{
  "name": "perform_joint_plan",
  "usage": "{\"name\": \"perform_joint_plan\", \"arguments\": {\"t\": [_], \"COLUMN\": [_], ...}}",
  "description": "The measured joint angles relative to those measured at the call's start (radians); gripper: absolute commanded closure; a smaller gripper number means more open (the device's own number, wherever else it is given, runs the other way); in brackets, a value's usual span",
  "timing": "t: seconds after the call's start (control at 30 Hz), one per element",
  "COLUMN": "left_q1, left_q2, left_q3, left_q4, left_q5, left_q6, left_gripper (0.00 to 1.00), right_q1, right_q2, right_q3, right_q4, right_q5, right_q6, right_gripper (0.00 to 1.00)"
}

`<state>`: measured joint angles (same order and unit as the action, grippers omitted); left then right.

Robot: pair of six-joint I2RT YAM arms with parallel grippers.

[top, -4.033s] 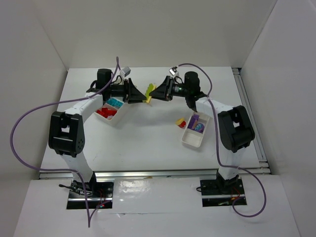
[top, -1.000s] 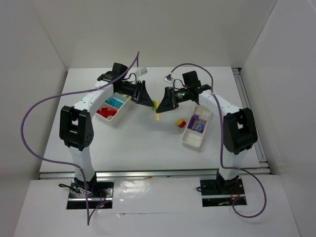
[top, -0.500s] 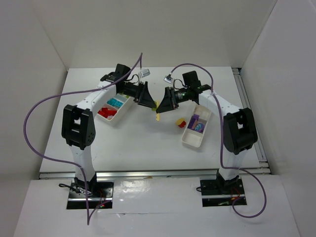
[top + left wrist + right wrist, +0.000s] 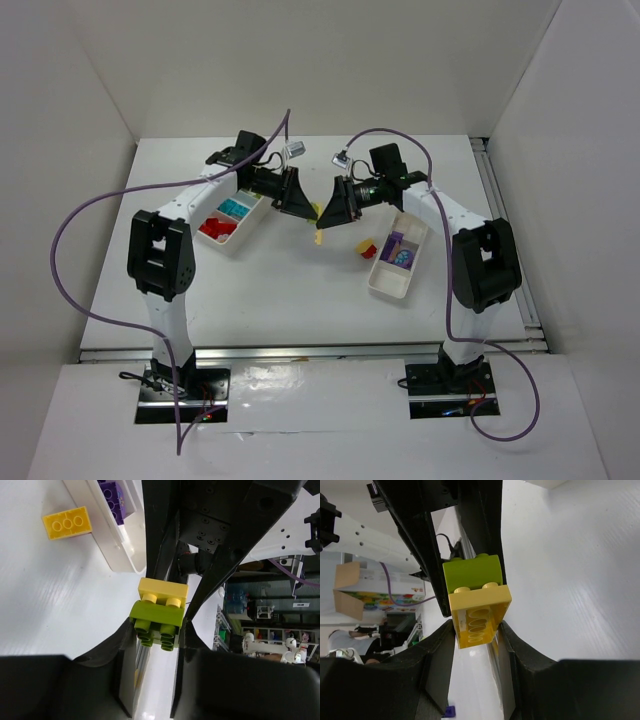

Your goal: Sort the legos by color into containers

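Your lime green brick [image 4: 156, 615] and yellow brick [image 4: 163, 587] are pressed together stud-to-base in mid-air above the middle of the table [image 4: 280, 290], between the two trays. The left gripper [image 4: 155, 635] is clamped on the green one and the right gripper [image 4: 477, 630] on the yellow one, each brick wedged between its fingers.

From above you barely see this stack: both gripper heads cover it, leaving only a green-yellow sliver. Whether the yellow patch just below it belongs to the stack is unclear.

You have two stacked bricks, two trays and one loose yellow brick [image 4: 66, 522] just beside the smaller tray [image 4: 385, 285], with a red piece against it. The purple bricks [image 4: 400, 256] there, and the red bricks [image 4: 212, 228] and cyan bricks [image 4: 235, 209] in the longer tray [image 4: 243, 232], are too small to count.

Four seconds ago the grippers met farther back; half a second ago they stood almost as now.
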<state>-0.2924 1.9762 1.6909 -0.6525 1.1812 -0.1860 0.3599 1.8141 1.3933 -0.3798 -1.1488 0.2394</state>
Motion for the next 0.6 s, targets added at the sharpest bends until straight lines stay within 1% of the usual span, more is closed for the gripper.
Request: {"name": "perform_joint_plan", "arguments": {"t": [0.07,0.17,0.37,0.43,0.5,0.6], "left_q1": [0.005,0.029,0.161,0.205,0.233,0.243], "left_q2": [0.001,0.001,0.001,0.001,0.001,0.013], "left_q3": [0.0,0.0,-0.001,0.0,0.002,0.055], "left_q4": [0.001,0.001,0.011,0.018,0.024,0.018], "left_q5": [-0.006,-0.019,-0.086,-0.138,-0.222,-0.451], "left_q6": [-0.002,-0.007,-0.051,-0.084,-0.126,-0.235], "left_gripper": [1.0,1.0,1.0,1.0,1.0,1.0], "right_q1": [0.0,-0.002,-0.031,-0.043,-0.049,-0.053], "right_q2": [0.0,-0.002,-0.006,-0.006,-0.007,-0.01], "right_q3": [0.0,-0.014,-0.089,-0.094,-0.094,-0.094], "right_q4": [0.003,0.029,0.069,0.073,0.074,0.072], "right_q5": [0.011,0.04,0.109,0.137,0.174,0.244], "right_q6": [0.007,0.028,0.109,0.13,0.142,0.156], "right_gripper": [0.99,0.99,0.98,0.98,0.98,0.98]}}
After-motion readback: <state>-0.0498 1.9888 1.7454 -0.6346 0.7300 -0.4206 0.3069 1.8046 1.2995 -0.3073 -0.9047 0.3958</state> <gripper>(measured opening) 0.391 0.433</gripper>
